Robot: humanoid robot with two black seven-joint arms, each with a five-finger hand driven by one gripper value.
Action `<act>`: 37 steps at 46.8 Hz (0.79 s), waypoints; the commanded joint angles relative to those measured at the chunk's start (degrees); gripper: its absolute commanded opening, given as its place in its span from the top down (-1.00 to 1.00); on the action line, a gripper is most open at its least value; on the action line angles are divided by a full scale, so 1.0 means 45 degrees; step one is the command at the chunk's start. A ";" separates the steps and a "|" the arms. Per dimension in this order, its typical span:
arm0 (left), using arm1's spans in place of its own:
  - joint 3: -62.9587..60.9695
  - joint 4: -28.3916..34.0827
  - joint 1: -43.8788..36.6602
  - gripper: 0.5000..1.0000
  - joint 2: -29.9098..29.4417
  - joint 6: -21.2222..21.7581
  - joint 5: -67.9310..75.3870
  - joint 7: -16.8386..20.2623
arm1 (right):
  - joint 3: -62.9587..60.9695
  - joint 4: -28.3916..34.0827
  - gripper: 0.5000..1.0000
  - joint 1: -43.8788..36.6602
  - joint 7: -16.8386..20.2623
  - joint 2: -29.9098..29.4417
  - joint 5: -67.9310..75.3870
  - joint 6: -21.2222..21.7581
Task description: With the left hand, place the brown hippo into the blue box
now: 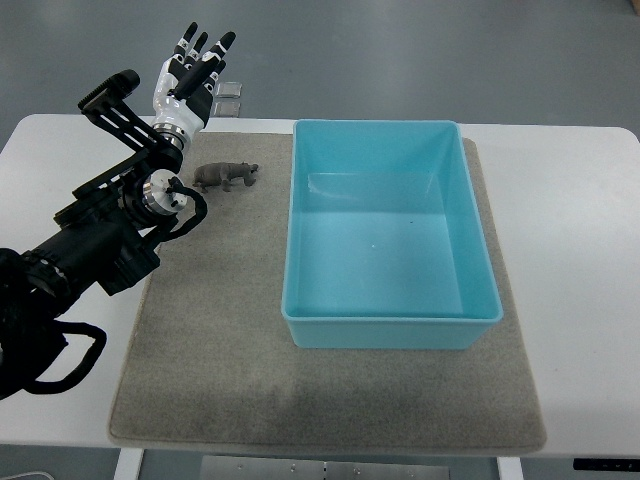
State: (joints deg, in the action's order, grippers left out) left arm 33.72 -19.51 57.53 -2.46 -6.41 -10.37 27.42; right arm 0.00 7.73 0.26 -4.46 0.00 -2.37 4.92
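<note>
Top view: left hand (192, 68) spread wide, empty, past hippo (227, 176) near mat's (200, 340) far-left corner; a careless descent could knock it over.

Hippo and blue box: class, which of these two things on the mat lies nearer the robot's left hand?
The brown hippo, standing on the mat just below-right of the left hand; the blue box sits farther right.
</note>
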 commanded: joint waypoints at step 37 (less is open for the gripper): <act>0.0006 0.0019 0.0008 -0.99 -0.0020 0.0037 -0.0001 0.0000 | 0.0000 0.0001 -0.74 0.0000 -0.0004 0.0000 0.0000 0.0000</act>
State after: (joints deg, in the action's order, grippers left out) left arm 33.75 -19.42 57.49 -2.55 -6.26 -10.37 27.42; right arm 0.00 7.74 0.26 -4.44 0.00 -2.37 4.93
